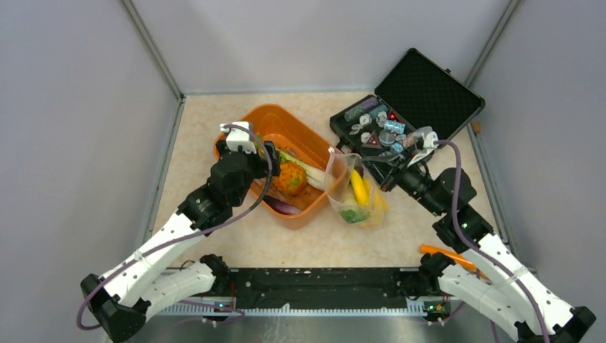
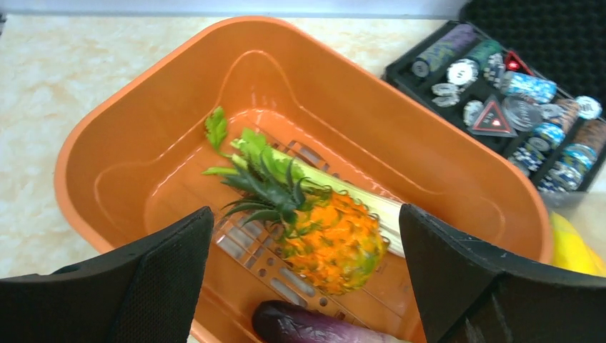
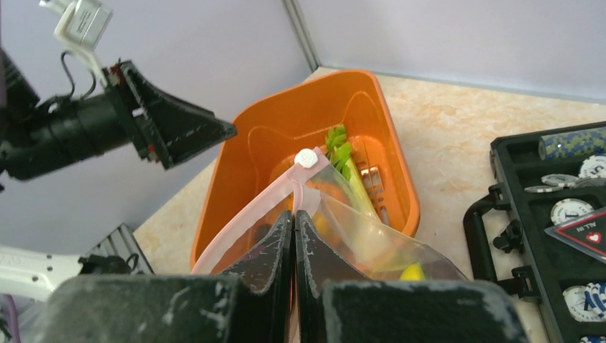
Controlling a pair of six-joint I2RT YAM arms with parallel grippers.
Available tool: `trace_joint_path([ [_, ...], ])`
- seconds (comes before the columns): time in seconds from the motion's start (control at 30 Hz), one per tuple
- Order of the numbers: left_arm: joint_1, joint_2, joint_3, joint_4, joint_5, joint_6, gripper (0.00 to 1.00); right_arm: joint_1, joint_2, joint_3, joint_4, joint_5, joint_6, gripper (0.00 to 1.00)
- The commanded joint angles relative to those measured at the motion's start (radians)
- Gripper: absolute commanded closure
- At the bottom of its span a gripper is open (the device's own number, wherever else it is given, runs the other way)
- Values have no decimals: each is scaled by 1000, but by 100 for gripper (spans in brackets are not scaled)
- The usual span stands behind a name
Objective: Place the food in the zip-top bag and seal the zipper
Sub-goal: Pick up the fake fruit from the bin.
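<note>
Left gripper: fingers wide open, holding nothing, hovering over the orange plastic tub. Right gripper: fingers pinched together on the thin pinkish-red zipper strip of the clear crinkly zip-top bag, which hangs just beside the tub. In the tub, near to far:
- purple toy eggplant
- orange toy pineapple with green crown
- leafy green-white stalk, lying under the pineapple

A yellow toy banana is already bagged. The black hard case of chips sits beyond.

Risks, as I judge them:
- The rounded pineapple could slip from the pads.
- The closing fingers could snag the stalk.
- The bag is held by one edge, so its mouth may sag, the pineapple may catch on the rim, and the bag may tip and spill.
</note>
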Motion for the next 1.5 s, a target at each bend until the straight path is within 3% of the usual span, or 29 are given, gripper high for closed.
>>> trace_joint_path([
  [0.0, 82, 40, 12, -60, 50, -116, 1, -4, -14, -37, 116, -109, -80, 100],
  [0.27, 179, 158, 56, 20, 123, -57, 1, -5, -83, -193, 291, -256, -374, 100],
  [0.47, 210, 204, -17, 336, 116, 71, 1, -5, -176, -373, 401, -216, -540, 100],
  [0.57, 233, 234, -53, 446, 149, 93, 1, -5, -222, -434, 418, -130, -505, 100],
  [0.67, 261, 278, 5, 345, 155, 20, 1, -5, -253, -411, 339, 32, -426, 100],
  [0.9, 296, 301, 40, 270, 151, -88, 1, -5, -262, -324, 122, 119, -423, 100],
  [1.27, 300, 628, 490, -139, 711, -1, 1, -5, -180, -213, 36, 197, -388, 100],
  [1.47, 299, 663, 482, -191, 755, 35, 1, -5, -92, -172, 71, 261, -431, 100],
])
